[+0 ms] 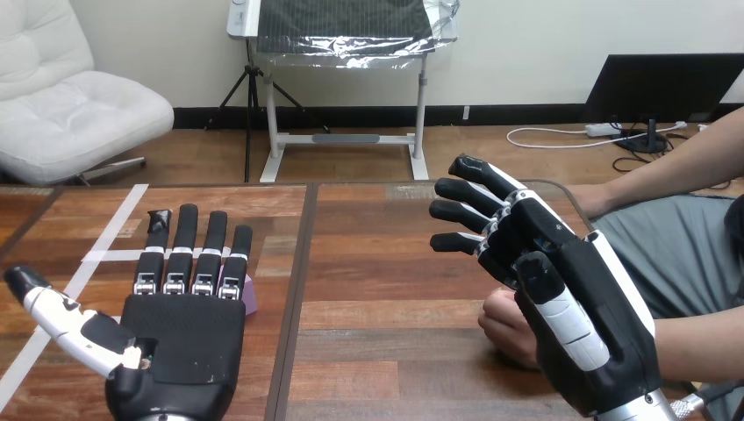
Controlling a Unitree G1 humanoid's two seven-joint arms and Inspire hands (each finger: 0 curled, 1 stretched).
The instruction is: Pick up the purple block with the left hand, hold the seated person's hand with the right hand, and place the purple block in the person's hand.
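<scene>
Nearest you, your left hand (180, 342) is held flat, fingers straight and thumb spread wide. You see just a sliver of the purple block (250, 296), a pale violet corner on the table (386, 263) beside those fingers. Your right hand (570, 298) is open, fingers loosely extended, partly covering the person's hand (507, 323), a fist on the wood.

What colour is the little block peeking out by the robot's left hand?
Purple; the block shows best in the head view, beside the left hand.
</scene>
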